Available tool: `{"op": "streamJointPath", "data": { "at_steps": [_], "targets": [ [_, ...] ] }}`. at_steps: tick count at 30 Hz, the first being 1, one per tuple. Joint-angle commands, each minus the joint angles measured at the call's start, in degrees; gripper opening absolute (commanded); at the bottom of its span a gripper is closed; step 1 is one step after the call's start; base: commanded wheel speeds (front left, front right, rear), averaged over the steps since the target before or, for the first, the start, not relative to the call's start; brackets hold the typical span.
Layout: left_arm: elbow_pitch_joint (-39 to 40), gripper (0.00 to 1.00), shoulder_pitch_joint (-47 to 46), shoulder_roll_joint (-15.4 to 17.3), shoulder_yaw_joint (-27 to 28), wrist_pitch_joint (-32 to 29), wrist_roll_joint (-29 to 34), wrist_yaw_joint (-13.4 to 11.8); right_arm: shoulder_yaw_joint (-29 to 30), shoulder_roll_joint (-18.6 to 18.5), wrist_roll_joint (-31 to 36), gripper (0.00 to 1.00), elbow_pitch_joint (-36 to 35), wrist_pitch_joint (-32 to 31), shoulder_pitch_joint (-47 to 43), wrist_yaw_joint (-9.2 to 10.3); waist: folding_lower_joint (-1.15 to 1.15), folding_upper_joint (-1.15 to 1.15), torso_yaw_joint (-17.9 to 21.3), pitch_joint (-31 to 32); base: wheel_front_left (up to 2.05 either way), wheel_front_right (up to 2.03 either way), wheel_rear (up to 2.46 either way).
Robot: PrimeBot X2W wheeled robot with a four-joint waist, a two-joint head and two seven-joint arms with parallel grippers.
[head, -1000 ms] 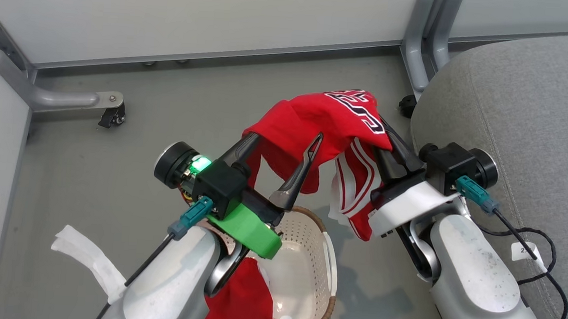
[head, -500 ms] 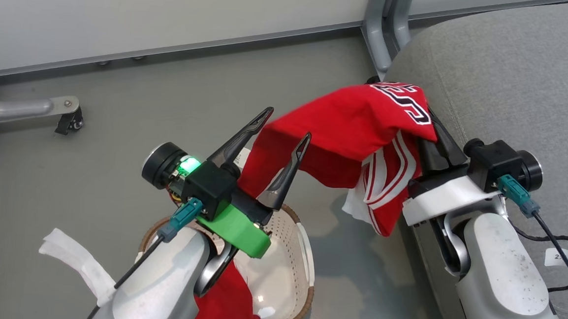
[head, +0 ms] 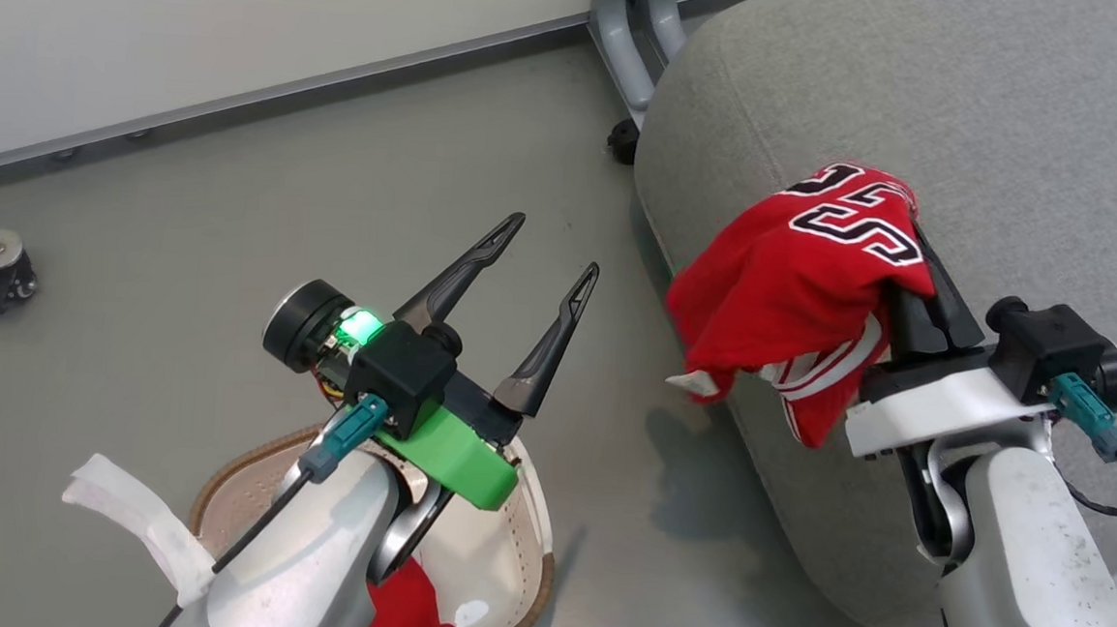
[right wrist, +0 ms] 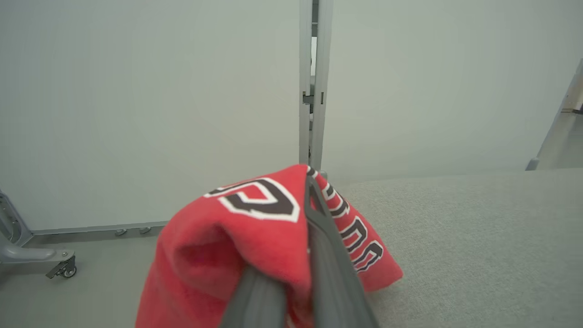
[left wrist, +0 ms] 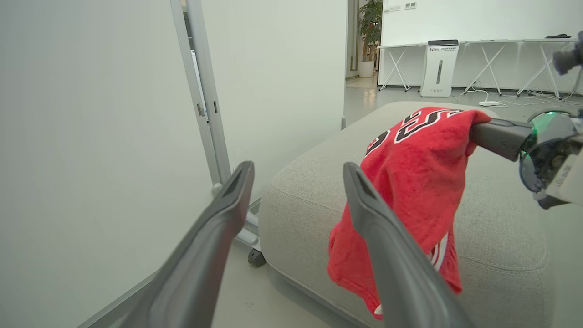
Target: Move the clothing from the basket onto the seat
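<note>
Head view: right jaws clenched on jersey (head: pixel 793 279) over seat (head: pixel 1017 109) edge; left jaws spread open.

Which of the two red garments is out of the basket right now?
The lettered jersey: the right gripper holds it over the seat. The plain red one lies in the basket.

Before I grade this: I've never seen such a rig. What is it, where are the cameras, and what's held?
A wheeled robot with two arms, each ending in a two-finger gripper. One camera looks down from its head; two look along the wrists' fingers. The right gripper is shut on a red jersey hanging over the edge of the grey seat. The left gripper is open, empty, by the basket on the floor, which holds another red garment.
</note>
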State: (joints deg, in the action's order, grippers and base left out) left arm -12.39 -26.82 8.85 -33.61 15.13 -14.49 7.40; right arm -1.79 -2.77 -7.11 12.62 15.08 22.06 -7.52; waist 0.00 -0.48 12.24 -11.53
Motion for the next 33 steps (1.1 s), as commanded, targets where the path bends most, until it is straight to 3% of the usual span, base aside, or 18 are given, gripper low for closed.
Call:
{"op": "streamJointPath", "data": {
  "at_steps": [1, 9, 17, 25, 33],
  "targets": [
    [0.22, 1.0, 0.08, 0.56, -0.01, 0.05, 0.19, 0.15, 0.71, -0.21, -0.21, 0.0, -0.54, 0.14, -0.91, 0.06, 0.0, 0.48, 2.5, -1.01, 0.0, 0.0, 0.0],
    [0.15, 1.0, -0.26, 1.21, -0.51, 0.05, 0.43, 0.14, 4.36, -0.16, -1.31, 0.0, -2.35, 0.14, -4.21, 0.05, 0.0, 0.48, 6.17, -2.14, 0.0, 0.0, 0.0],
    [0.4, 1.0, -0.8, 1.07, -0.99, 0.05, 0.74, 0.15, 5.85, -0.19, -3.4, 0.0, -4.48, 0.14, -4.09, 0.05, 0.0, 0.48, 7.03, -3.17, 0.0, 0.0, 0.0],
    [0.88, 1.0, -2.64, 1.7, -2.12, 0.05, 0.8, 0.15, 7.54, -0.2, -1.91, 0.0, -5.33, 0.14, 3.18, 0.05, 0.0, 0.48, 6.26, -6.72, 0.0, 0.0, 0.0],
    [2.14, 1.0, -5.9, 3.15, -3.6, 0.04, 1.09, 0.15, 12.13, -0.19, 3.09, 0.0, -5.16, 0.14, 15.76, 0.06, 0.0, 0.48, 4.46, -14.56, 0.0, 0.0, 0.0]
  ]
}}
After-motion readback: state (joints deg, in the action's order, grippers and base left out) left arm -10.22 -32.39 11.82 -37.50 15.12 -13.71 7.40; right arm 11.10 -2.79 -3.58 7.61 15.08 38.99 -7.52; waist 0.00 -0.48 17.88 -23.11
